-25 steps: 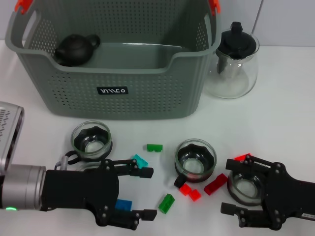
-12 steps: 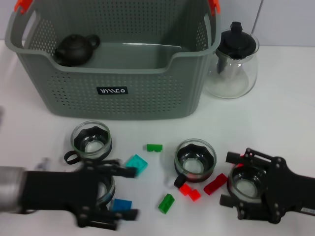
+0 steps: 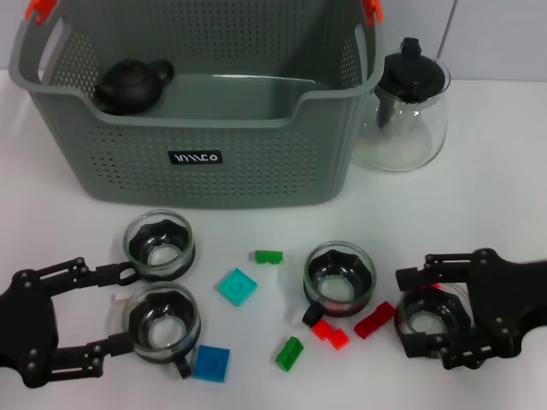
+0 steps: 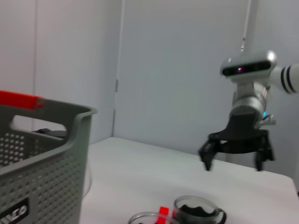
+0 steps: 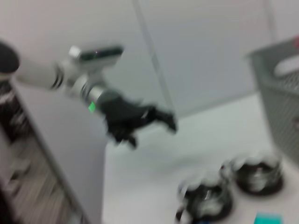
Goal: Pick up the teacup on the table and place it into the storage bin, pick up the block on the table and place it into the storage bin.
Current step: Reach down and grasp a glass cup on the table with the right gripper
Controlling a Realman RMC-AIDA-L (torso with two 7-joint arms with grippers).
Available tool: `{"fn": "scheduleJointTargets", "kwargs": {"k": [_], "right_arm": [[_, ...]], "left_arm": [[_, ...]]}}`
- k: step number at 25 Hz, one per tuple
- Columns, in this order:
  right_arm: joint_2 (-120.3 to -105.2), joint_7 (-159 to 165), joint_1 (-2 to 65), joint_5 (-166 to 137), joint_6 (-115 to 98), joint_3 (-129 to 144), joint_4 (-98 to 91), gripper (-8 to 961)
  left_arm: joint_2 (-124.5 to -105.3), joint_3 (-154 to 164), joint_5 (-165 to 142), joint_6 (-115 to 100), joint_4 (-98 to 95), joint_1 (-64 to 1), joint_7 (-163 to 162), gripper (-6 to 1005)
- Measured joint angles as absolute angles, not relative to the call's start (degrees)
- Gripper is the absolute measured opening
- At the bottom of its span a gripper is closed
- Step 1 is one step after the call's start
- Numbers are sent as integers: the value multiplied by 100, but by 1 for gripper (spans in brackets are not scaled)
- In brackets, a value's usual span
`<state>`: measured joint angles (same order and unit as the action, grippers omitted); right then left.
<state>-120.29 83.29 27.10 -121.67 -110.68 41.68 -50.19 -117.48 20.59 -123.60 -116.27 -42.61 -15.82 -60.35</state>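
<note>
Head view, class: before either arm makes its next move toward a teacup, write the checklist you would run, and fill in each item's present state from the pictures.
1. Left gripper open around a teacup: not yet; it is open, but its fingers are in the air, left of the near-left teacup.
2. Right gripper open around a teacup: not yet; it is open, but its fingers hover well above the right teacup.
3. Fingers touching the glass: no.
4. Storage bin has room: ok; only a dark teapot sits in its left corner.
5. Lift path free: ok on the left; on the right, not ok, since a red block lies right beside that cup.
6. Blocks left on the table: not ok; the blue block and others remain.
</note>
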Motion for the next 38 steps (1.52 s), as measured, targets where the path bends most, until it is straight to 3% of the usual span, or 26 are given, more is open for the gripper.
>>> {"fn": "scheduleJointTargets", "kwargs": {"k": [6, 11, 17, 31, 38], "right_arm": [[-12007, 10358, 3495, -12864, -11161, 5512, -6501, 863], [-12026, 11503, 4443, -13708, -11254, 6498, -6813, 855], [-12051, 12460, 5069, -14253, -10903, 7531, -6839, 846], [-12076, 12552, 4878, -14011, -9148, 9557, -6779, 824], [-12062, 12653, 4694, -14063, -8595, 9932, -6713, 600]], "left_arm": [[-11788, 2026, -12412, -11483, -4201, -1602, -6008, 824], [-11796, 2037, -12419, -11427, -4121, -1657, -6005, 824], [-11795, 2035, -12420, -11296, -3980, -1655, -5985, 824], [-11845, 1995, -12419, -11214, -3902, -1613, -5985, 825], [-11855, 1990, -12419, -11214, -3850, -1613, -5985, 825]]}}
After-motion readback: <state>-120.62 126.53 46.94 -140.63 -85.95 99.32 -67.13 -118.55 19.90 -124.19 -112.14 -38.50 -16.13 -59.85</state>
